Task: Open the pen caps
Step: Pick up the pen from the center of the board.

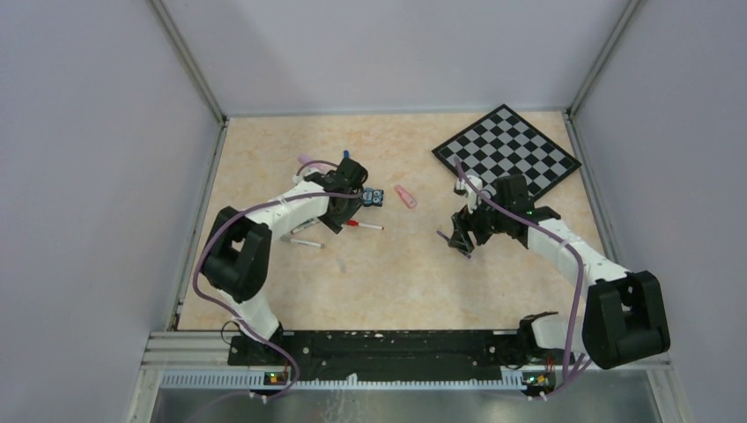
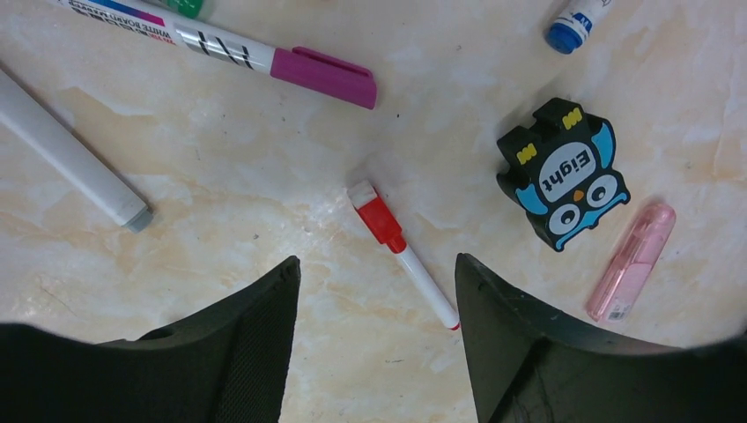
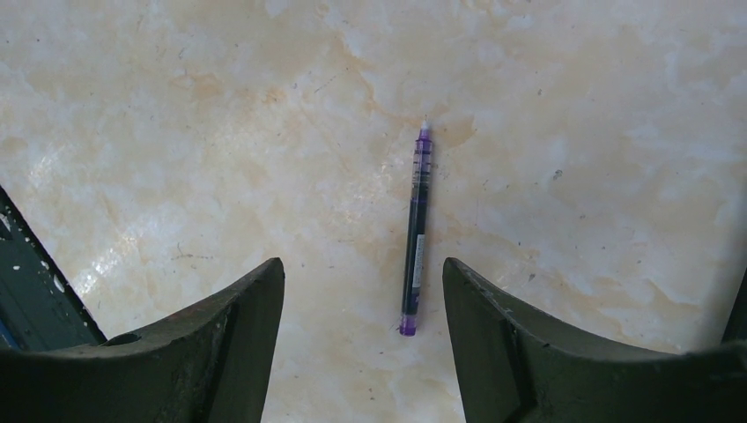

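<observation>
Wide and empty, my left jaws hang over the red-capped pen (image 2: 407, 257) mid-way across the counter (image 1: 388, 282); my right jaws, wide too, straddle the purple pen (image 3: 416, 229). Closing off-centre, I might roll either thin pen away.

Beige marbled table (image 1: 396, 282), chessboard (image 1: 506, 150) far right, red-capped pen (image 2: 401, 251) near owl block (image 2: 564, 172), purple pen (image 3: 416, 229)

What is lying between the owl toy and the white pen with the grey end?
A thin red-capped pen lies there on the table, touching neither; the left wrist view shows it.
</observation>
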`<state>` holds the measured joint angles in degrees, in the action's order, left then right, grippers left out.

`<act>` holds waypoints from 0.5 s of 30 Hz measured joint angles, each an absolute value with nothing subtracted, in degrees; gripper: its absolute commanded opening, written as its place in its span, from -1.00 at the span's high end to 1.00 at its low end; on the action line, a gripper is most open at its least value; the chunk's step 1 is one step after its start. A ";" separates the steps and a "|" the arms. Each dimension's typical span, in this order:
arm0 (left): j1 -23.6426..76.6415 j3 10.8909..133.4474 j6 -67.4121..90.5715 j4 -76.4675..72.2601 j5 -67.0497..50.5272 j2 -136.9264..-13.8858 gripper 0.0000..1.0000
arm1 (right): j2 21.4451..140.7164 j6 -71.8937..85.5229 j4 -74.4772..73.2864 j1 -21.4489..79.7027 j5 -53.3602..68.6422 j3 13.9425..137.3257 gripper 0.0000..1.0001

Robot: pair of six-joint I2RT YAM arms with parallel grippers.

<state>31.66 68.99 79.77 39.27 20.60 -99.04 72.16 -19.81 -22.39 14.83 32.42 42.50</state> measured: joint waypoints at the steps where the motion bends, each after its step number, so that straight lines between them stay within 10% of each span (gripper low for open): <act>1: 31.31 68.99 79.85 39.16 20.47 -99.26 -0.28 | 72.14 -19.81 -22.39 14.83 32.42 42.52 -0.30; 15: 29.30 71.59 80.18 40.36 16.73 -106.61 -0.11 | 72.05 -19.90 -22.39 14.83 32.34 42.52 -0.30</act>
